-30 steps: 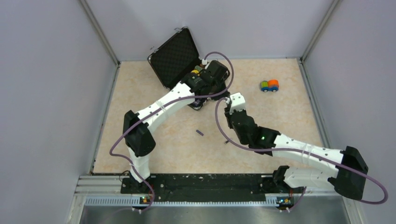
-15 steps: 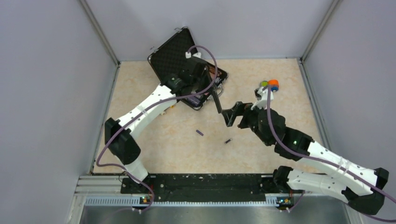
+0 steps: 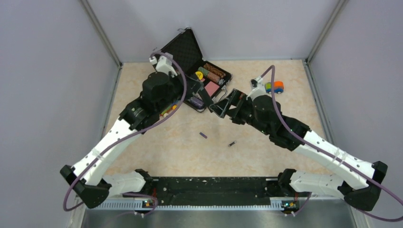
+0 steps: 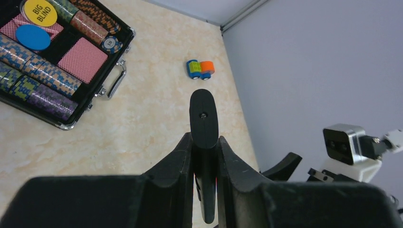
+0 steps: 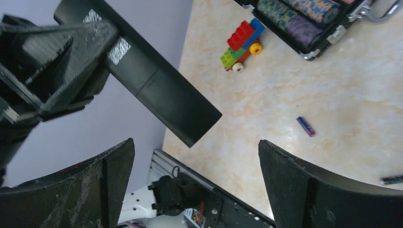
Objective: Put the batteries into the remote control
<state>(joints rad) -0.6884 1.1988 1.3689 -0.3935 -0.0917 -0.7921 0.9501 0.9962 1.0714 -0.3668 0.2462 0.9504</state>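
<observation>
Right tool has sprung wide, empty; left tool clamps the remote control

Matt black plastic remote control; smooth marbled table.

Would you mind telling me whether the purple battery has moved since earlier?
No. The purple battery sits in the same spot, unchanged in the middle of the table.

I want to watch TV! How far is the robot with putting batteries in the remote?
Done so far: the left claw grips the remote control, up off the table. In hand: the open right claw hangs beside it, empty. Left: the purple battery and the dark battery lie on the table, neither loaded yet.
</observation>
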